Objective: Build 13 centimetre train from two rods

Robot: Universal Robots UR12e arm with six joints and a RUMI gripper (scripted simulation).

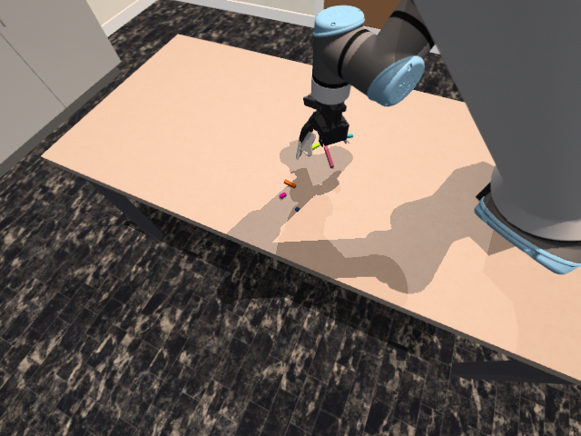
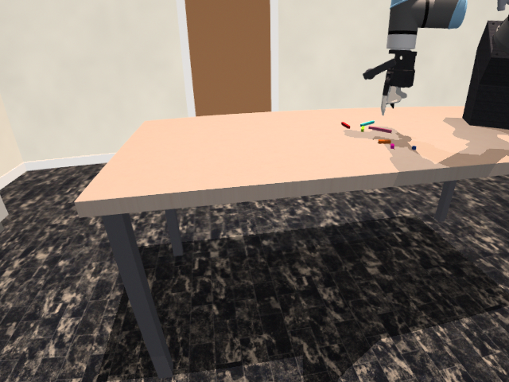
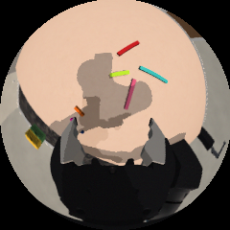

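And here's the tabletop (image 1: 197,103) (image 2: 246,152) (image 3: 53,53), smooth, matt and faintly speckled, with what looks like wood grain along its front edge! Over it, the arm (image 1: 328,58) (image 2: 405,16) shows smooth dark casings and glossy, plastic-looking blue caps, while the gripper (image 1: 310,145) (image 2: 388,107) (image 3: 113,118) pairs a matt black body with metallic-looking grey fingertips. Down below, the floor (image 1: 141,328) (image 2: 267,287) looks like mottled stone tiling!

Gripper (image 1: 323,147) (image 2: 388,110) (image 3: 113,118) – open (jaws apart) | arm (image 1: 370,58) (image 2: 423,14) – wrist upright, tool pointing dn
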